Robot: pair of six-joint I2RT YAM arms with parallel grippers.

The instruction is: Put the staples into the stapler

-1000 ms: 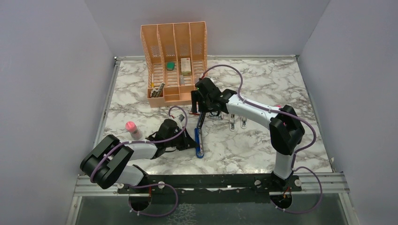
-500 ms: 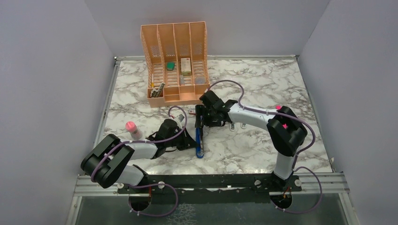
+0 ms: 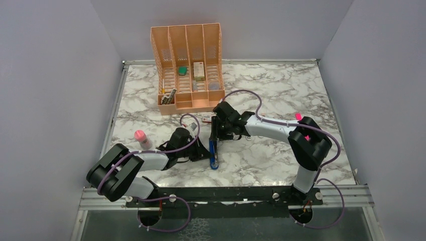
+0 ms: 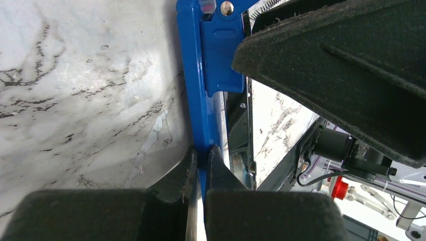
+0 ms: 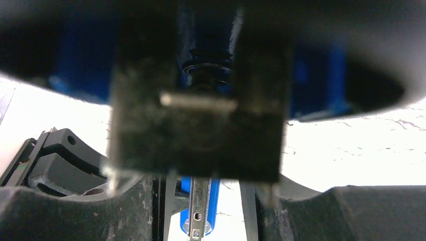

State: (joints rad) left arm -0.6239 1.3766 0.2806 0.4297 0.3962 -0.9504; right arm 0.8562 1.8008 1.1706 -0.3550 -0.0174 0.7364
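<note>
The blue stapler (image 3: 214,153) lies lengthwise on the marble table (image 3: 281,90), in front of my left arm. My left gripper (image 4: 202,156) is shut on the thin blue edge of the stapler (image 4: 200,85). My right gripper (image 3: 217,131) sits low over the stapler's far end. In the right wrist view the black end (image 5: 198,135) fills the gap between its fingers (image 5: 125,211), which are still closing. The silver channel (image 5: 201,211) and blue base show below. A red-and-white sleeve (image 3: 206,119) lies just beyond. No staples show.
An orange slotted organiser (image 3: 187,50) stands at the back left, with a green item (image 3: 182,70) and a white box (image 3: 199,71) in it. A small pink-topped object (image 3: 140,136) stands left of my left arm. Grey walls close in both sides.
My right gripper came down and nearer, from beside the organiser onto the stapler's far end. The raised black arm went down and the jaws narrowed. The left gripper stayed put.
</note>
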